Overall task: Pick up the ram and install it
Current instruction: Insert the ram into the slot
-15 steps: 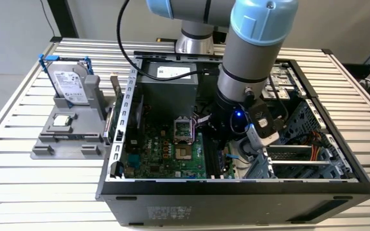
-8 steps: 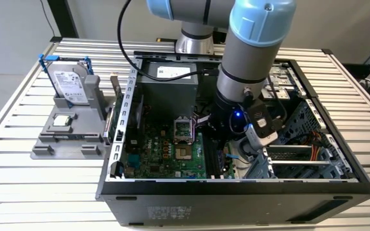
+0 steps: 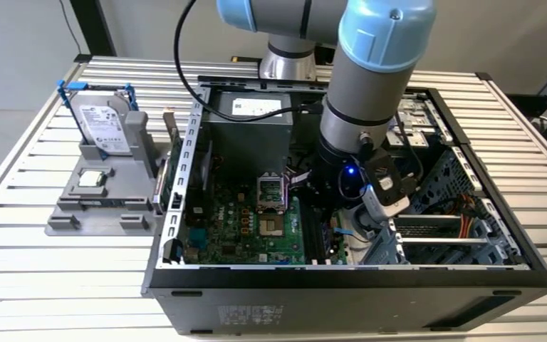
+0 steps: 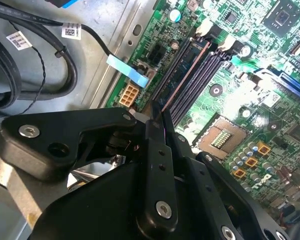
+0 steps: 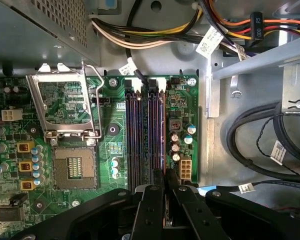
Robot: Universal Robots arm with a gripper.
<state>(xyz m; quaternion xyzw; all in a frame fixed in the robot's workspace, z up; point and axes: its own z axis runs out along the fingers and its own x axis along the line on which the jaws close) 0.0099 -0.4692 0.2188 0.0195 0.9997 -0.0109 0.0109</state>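
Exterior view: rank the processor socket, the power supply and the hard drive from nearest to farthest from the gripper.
From the gripper, shut on the ram:
1. processor socket, beside it on the exterior view's left.
2. power supply, at the case's far end.
3. hard drive, outside the case on the grey stand.
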